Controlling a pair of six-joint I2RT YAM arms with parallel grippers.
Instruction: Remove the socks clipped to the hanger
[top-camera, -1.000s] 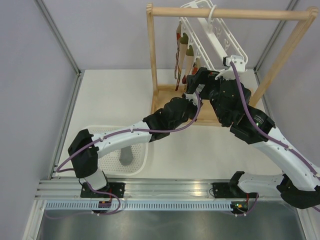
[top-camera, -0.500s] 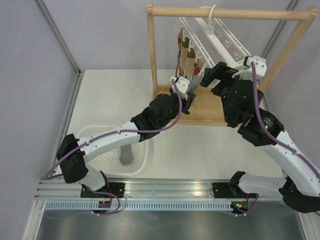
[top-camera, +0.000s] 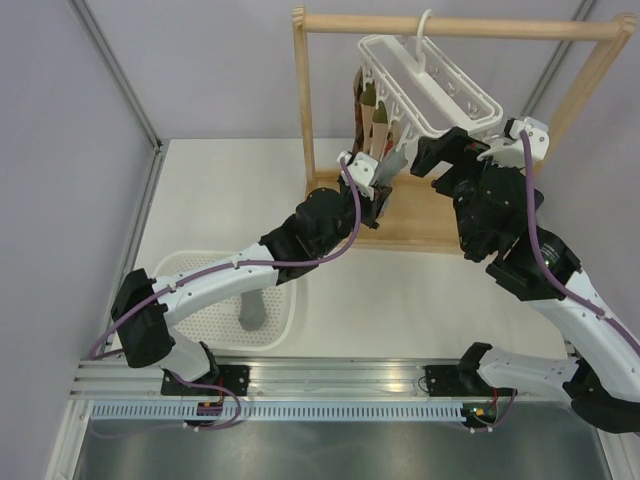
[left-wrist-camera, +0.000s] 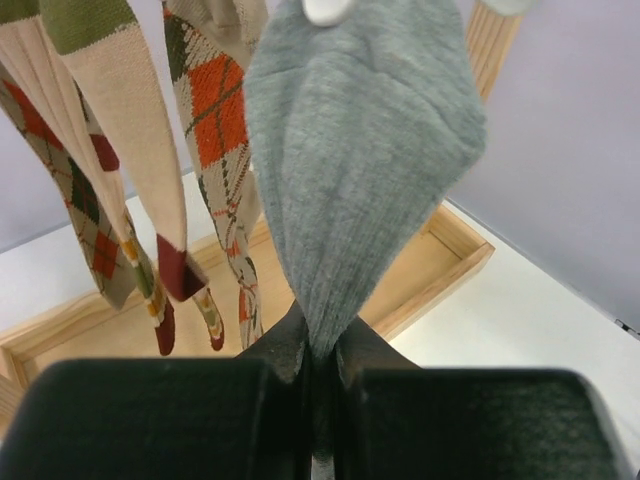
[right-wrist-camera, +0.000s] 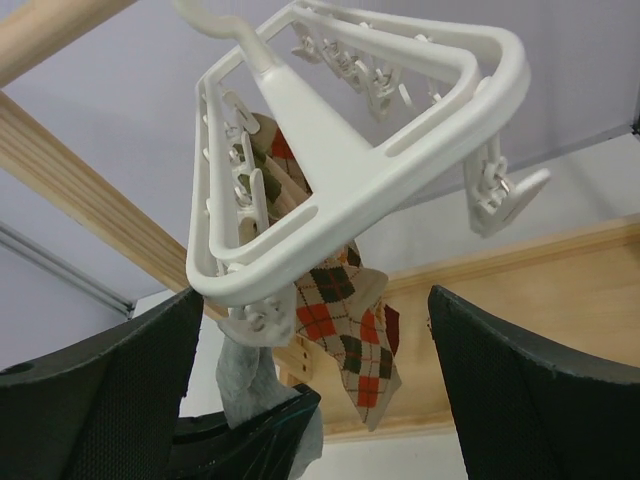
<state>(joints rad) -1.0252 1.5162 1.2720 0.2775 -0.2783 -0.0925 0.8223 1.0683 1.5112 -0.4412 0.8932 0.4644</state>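
Your left gripper (left-wrist-camera: 320, 348) pinches the grey sock (left-wrist-camera: 360, 170) at its lower end. The sock runs lengthwise toward 12 o'clock, up to the hanger (right-wrist-camera: 370, 175). The right gripper (top-camera: 437, 163) stands spread, apparently beside it.

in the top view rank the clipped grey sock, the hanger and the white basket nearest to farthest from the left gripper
1. grey sock: its tip is pinched in the left gripper.
2. hanger: just up and to the right of the gripper.
3. basket: well off to the lower left.
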